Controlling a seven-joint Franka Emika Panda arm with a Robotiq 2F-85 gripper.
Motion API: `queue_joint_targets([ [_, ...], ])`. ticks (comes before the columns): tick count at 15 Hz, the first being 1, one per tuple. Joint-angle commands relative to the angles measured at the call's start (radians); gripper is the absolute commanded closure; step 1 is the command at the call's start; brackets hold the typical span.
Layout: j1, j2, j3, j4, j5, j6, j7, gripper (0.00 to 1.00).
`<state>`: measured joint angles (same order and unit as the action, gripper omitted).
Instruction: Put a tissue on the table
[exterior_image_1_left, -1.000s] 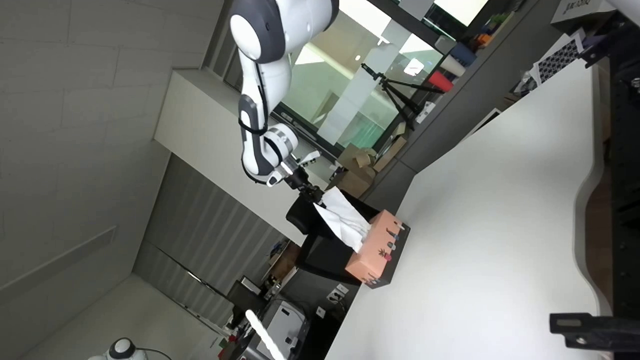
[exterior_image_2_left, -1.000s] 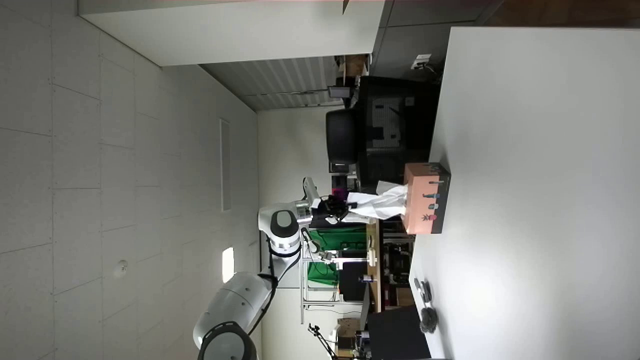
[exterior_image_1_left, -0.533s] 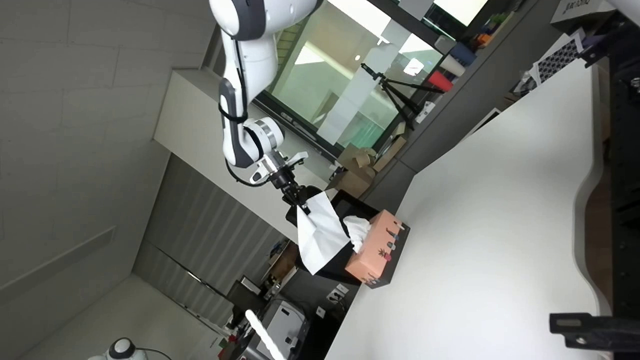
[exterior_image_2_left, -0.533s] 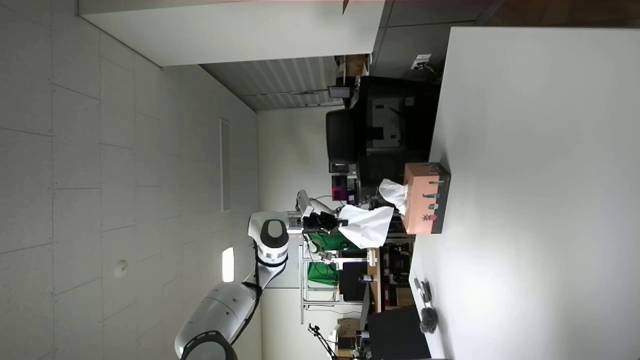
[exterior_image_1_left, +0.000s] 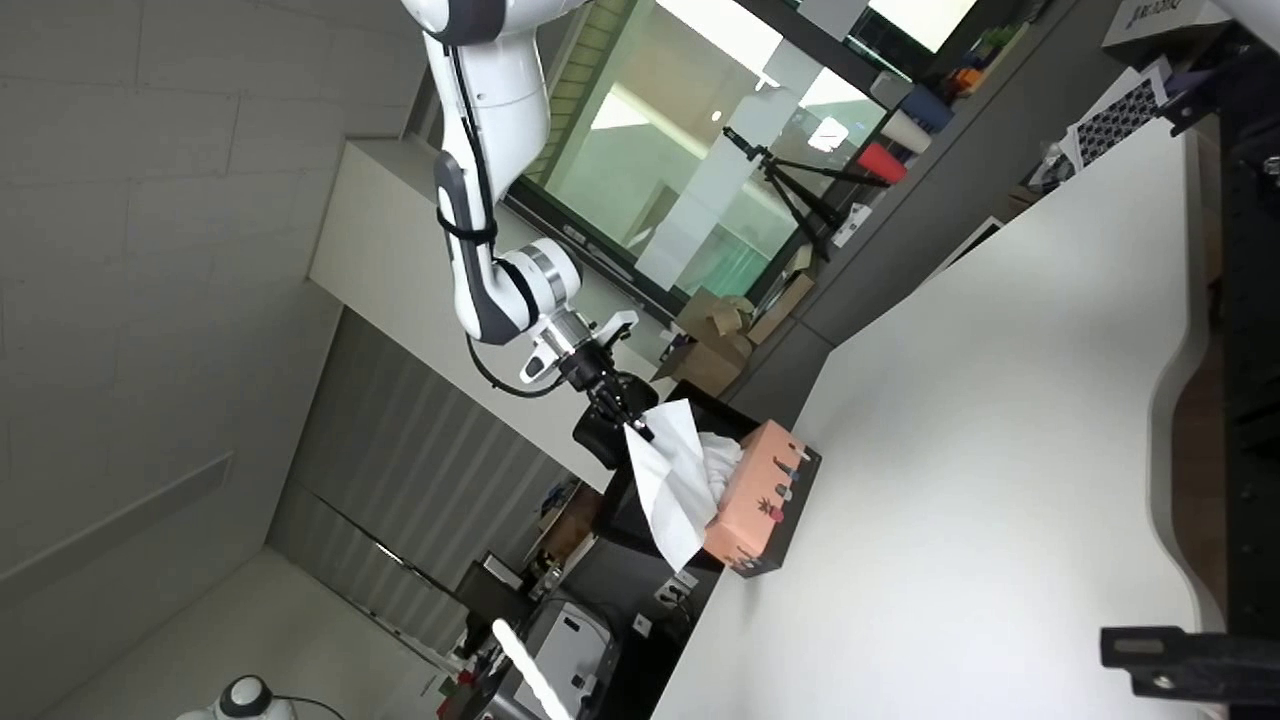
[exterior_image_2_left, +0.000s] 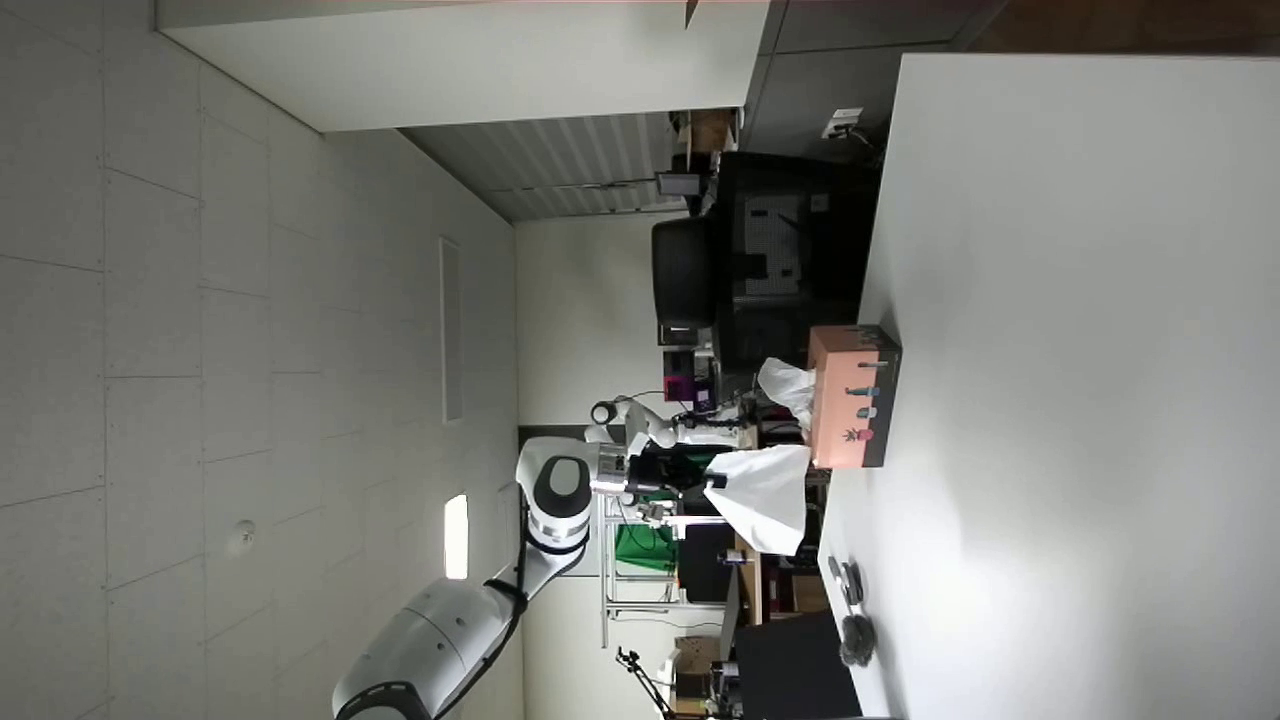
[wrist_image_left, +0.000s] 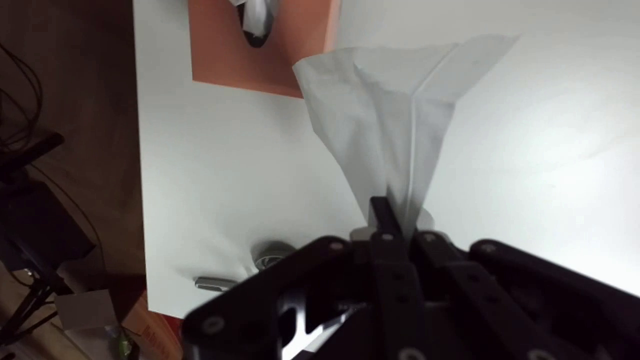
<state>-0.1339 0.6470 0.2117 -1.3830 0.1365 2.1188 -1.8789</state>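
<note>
"Tissue first: where is it?"

"Up in the air above the desk, gathered at its upper end between the jaws, which are clenched on it. From that pinch it fans outward, and the wrist view shows a long crease along it."

"What about the box?"

"It stands on the desk, salmon-coloured with a dark lower band and small printed pictures along its side. In both exterior views the held tissue hangs just beside it; whether the two touch, I cannot tell."

"And what pokes out of its top?"

"A second, crumpled tissue, rising through the dark slot. All three views show it."

"Other things on the desk?"

"A slim dark object and a round dark one show in the wrist view, apart from the box. I can't make out what either is."

"And the arm?"

"White with grey bands, extended above the desk, the jaws at its lower end. Beyond the desk is a black chair, and in an exterior view a black tripod stands in the background."
</note>
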Motion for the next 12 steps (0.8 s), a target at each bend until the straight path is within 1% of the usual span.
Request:
queue_joint_targets([
  [1,0.005,-0.092,-0.048,-0.165,-0.006,0.063,0.009,1.00],
  [4,0.010,-0.111,-0.089,-0.226,-0.032,0.056,0.034,1.00],
  [6,0.018,-0.103,-0.125,-0.232,-0.074,0.021,0.059,1.00],
  [9,0.024,-0.068,-0.170,-0.196,-0.152,-0.094,0.090,1.00],
  [12,0.014,-0.025,-0.179,-0.126,-0.210,-0.317,0.024,1.00],
])
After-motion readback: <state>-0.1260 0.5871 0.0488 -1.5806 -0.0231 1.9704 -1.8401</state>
